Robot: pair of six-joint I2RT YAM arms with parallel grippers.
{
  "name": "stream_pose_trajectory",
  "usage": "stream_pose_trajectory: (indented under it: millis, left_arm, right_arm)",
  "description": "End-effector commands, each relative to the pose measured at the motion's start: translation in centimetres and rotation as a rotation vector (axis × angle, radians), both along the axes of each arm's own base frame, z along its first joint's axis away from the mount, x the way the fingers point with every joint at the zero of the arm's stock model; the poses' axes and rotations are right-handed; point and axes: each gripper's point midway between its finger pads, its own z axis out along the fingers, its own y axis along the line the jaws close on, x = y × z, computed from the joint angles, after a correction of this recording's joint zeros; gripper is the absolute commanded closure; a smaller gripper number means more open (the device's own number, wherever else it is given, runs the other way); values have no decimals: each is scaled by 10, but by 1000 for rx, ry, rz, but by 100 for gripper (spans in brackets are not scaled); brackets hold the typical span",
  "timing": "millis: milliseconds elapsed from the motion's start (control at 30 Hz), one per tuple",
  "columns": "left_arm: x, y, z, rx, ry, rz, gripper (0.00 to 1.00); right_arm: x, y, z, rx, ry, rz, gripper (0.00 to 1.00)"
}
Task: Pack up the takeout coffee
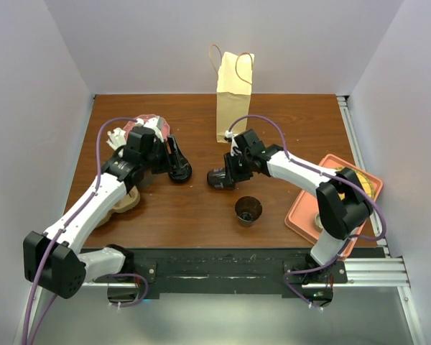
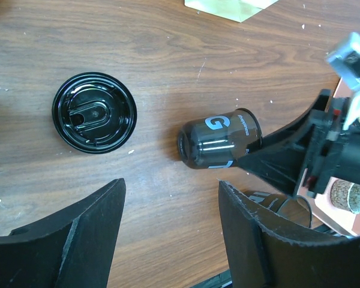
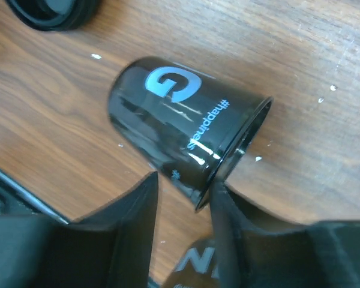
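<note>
Nearest the arms' edge of the surface (image 1: 201,219), around its middle, an upright dark cup (image 1: 248,210) stood alone, with neither arm on it.

Just beyond it, near the centre, the takeout coffee cup (image 3: 174,114) lay on its side with no lid. Its long axis ran roughly left to right across the surface. The closed base pointed toward the left edge and the open mouth toward the right arm. The right end effector (image 3: 185,183) was at that mouth, its fingers drawn in to a narrow gap astride the lower rim, one apparently just inside the wall and one outside. The rim sat in the gap, but the wrist view was too steep to tell whether the fingers actually pinched it.

The left end effector (image 2: 171,186) hung wide open and held nothing. It was a little toward the left edge from the cup, near the loose black lid (image 2: 95,112), which lay flat on the wood well apart from the cup.

Farthest off, the paper bag (image 1: 233,86) stood upright at the middle of the far edge.

The right arm was plainly the nearer one. As I judged it, the cup had to be tipped up about its base, mouth uppermost, before lid or bag came into play.
</note>
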Motion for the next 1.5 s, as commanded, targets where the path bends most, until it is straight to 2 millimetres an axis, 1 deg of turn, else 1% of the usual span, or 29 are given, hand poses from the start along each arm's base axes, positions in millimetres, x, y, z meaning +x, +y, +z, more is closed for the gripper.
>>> stream_pose_trajectory:
  millis: [0,33,67,100,133,167,200,233,267,300,333,367,400,433,467,500,533,567,633,800,933,967,1133,1267,1467]
  left_arm:
    - [11,0,20,1,-56,-5,32]
    - [11,0,20,1,-58,-4,32]
    - [11,0,19,2,-55,-4,32]
    - [11,1,18,3,-55,-2,32]
    - [11,0,17,3,-57,-4,32]
    - [11,1,16,4,-54,0,32]
    - [11,1,16,4,-55,1,32]
    - [11,1,16,4,-59,2,32]
    - [11,2,17,5,-61,5,32]
    - [11,3,17,6,-63,7,32]
    - [11,4,17,12,-65,12,32]
    - [11,5,17,17,-66,12,32]
    - [12,5,18,20,-69,13,32]
    - [11,6,18,23,-70,14,32]
    - [11,6,18,23,-72,16,32]
    - [11,6,18,23,-72,16,32]
    - [11,7,18,25,-73,18,32]
    - [12,7,19,24,-74,18,32]
    - [11,9,21,34,-78,22,32]
    - [10,12,19,47,-75,29,32]
    - [10,11,15,48,-71,23,32]
    - [10,11,15,49,-70,21,32]
    - [13,11,15,63,-73,20,32]
    - [15,9,14,61,-71,13,32]
    - [16,10,12,78,-76,1,32]
  right_arm:
    - [22,5,34,9,-120,22,81]
    - [24,2,38,-6,-135,14,85]
    - [29,2,52,-6,-168,12,89]
    - [29,-4,55,-34,-167,-2,95]
    - [31,-8,59,-53,-179,-12,97]
    - [41,-15,72,-88,-220,-49,99]
    - [37,-24,71,-135,-197,-58,100]
    - [40,-32,74,-179,-209,-73,100]
    - [50,-43,86,-244,-253,-106,100]
    - [44,-55,72,-333,-196,-92,100]
    - [45,-62,72,-386,-189,-88,100]
    - [52,-65,78,-423,-199,-72,100]
    - [49,-75,63,-508,-150,-52,98]
    - [51,-78,58,-542,-133,-38,97]
    - [58,-78,64,-557,-142,-28,96]
    - [56,-83,50,-606,-91,-6,95]
    - [57,-84,48,-621,-79,3,94]
    - [62,-83,53,-626,-88,9,93]
    - [62,-85,46,-657,-61,26,92]
    - [65,-90,37,-697,-45,25,87]
    - [67,-88,34,-696,-43,23,79]
    - [69,-87,33,-697,-44,24,76]
    - [75,-84,36,-690,-57,14,70]
    - [83,-80,44,-679,-83,-1,67]
    - [88,-79,49,-683,-105,-6,66]
